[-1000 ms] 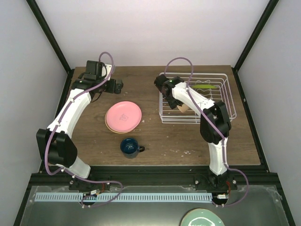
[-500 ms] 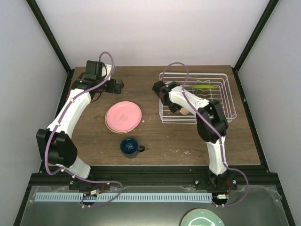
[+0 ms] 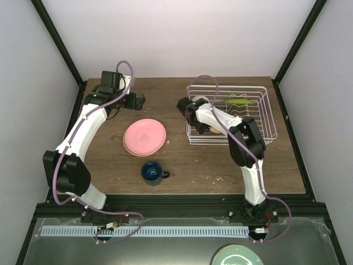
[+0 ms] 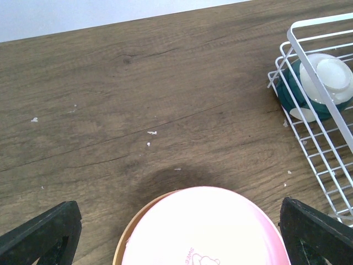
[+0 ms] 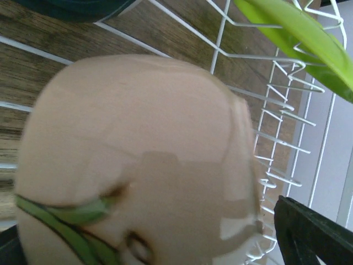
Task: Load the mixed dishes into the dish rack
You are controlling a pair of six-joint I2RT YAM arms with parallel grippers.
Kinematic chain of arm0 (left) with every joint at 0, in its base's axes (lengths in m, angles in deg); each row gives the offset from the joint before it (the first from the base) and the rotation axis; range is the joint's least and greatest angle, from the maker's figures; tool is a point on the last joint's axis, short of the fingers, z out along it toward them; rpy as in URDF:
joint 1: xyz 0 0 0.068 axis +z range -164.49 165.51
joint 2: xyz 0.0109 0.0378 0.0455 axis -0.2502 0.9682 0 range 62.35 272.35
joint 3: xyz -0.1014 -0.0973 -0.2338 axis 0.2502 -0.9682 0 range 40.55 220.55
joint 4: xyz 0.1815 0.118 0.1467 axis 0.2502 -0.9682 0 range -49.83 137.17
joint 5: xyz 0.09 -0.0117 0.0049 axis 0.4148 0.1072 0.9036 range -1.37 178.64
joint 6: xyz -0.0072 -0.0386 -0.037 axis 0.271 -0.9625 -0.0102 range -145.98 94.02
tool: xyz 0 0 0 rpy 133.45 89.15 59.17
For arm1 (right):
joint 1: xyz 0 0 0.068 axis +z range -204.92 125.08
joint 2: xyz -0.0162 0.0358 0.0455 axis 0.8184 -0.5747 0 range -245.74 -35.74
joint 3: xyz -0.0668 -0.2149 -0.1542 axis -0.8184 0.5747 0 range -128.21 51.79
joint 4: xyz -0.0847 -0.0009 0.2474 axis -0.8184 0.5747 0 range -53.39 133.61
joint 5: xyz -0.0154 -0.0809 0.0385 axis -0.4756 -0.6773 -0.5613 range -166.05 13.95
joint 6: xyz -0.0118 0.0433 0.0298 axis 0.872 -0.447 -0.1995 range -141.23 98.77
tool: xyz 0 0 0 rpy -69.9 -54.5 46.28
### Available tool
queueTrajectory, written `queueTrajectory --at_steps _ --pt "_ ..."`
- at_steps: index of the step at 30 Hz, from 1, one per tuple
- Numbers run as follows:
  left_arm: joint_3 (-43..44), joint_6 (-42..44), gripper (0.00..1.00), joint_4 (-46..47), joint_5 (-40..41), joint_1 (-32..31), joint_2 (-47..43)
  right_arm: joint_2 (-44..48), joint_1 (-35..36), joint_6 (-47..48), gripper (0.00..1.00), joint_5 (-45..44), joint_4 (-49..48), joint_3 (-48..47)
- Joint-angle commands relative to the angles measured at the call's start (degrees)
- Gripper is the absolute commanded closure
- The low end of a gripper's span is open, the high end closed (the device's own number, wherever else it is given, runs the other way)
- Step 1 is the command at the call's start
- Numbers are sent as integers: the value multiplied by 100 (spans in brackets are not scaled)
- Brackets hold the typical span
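Note:
The dish rack (image 3: 259, 118) stands at the back right, with a lime green plate (image 3: 241, 102) upright in its dividers. My right gripper (image 3: 201, 122) reaches into its left end. Up close, a cream bowl (image 5: 138, 154) with a green leaf mark fills the space between the fingers (image 5: 314, 232); the right finger stands clear of the rim, so the jaws are open. Another upturned bowl (image 4: 320, 83) sits in the rack's corner. A pink plate (image 3: 145, 136) lies on a peach-tan plate (image 4: 124, 243) mid-table. My left gripper (image 4: 176, 243) hovers open above them. The dark blue mug (image 3: 151, 172) stands nearer the front.
A pale teal plate (image 3: 237, 255) lies off the table at the bottom edge. Black frame posts rise at the back corners. Small white crumbs dot the wood (image 4: 149, 132). The rack's wire wall (image 5: 276, 127) is close by my right fingers.
My right jaws have widened off the cream bowl, which now rests in the rack, and the right wrist has come down a little. The left arm has not moved.

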Motion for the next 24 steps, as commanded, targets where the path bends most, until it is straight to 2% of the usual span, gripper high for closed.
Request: queueTrajectory --at_steps 1,16,24 --pt "123 -25 0 -39 -79 -12 57 -74 91 -16 0 -93 -88 12" --pt "155 -13 0 -83 -164 -12 179 172 396 137 0 657 15 90" --pt "194 -8 0 -96 -209 -12 271 429 487 -44 0 1164 470 126"
